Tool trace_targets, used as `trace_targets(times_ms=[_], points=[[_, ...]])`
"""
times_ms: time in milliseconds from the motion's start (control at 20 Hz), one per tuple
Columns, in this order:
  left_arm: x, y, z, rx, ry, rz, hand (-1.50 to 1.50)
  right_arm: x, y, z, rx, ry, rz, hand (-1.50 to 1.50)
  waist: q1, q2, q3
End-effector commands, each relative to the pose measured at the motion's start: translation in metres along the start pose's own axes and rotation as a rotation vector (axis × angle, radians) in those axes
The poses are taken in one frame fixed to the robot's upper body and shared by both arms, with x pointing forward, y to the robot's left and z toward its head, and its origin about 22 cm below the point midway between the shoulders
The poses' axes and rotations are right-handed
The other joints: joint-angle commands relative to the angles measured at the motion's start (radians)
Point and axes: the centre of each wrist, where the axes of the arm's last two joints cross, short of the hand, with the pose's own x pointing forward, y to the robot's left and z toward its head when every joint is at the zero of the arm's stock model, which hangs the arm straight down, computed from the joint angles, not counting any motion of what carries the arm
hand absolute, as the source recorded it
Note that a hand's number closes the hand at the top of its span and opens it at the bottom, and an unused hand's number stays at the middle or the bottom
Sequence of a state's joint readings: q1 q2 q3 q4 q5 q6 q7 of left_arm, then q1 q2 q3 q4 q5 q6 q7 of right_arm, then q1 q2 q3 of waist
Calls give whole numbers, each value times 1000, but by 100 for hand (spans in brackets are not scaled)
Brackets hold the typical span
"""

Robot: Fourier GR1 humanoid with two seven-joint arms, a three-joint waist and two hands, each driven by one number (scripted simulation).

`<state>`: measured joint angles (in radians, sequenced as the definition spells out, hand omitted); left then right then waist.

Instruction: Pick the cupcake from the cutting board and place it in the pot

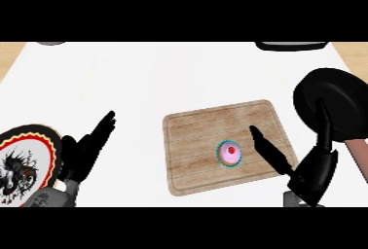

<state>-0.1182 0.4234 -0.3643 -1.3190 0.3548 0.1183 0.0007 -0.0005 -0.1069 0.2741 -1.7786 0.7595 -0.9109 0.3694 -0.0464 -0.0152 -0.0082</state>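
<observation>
A cupcake (230,153) with pink icing, a red dot on top and a teal wrapper sits on the wooden cutting board (194,131), near the board's middle. My right hand (313,170) is open just right of the cupcake, thumb stretched toward it without touching, fingers raised in front of the pot. The black pot (341,97) lies at the right edge, with a reddish-brown handle (356,155) pointing toward me. My left hand (84,151) rests open at the left, fingers up, holding nothing.
A decorated plate (25,163) with a red, yellow and black rim lies at the lower left, partly behind my left hand. A dark object (291,45) and a grey one (50,43) sit at the counter's far edge.
</observation>
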Motion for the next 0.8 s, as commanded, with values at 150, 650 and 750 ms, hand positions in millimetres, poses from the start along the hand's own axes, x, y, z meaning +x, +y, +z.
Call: trace_targets(times_ms=[150, 650, 750], points=[[4, -2, 1, -26, 33, 6, 0, 25, 3, 26, 54, 277, 69, -150, 22, 5, -1], [22, -19, -7, -58, 14, -16, 0, 83, 16, 15, 177, 594, 115, -150, 59, 14, 7], [11, -25, -8, -78, 18, -13, 0, 85, 20, 22, 302, 645, 174, -150, 58, 18, 6]])
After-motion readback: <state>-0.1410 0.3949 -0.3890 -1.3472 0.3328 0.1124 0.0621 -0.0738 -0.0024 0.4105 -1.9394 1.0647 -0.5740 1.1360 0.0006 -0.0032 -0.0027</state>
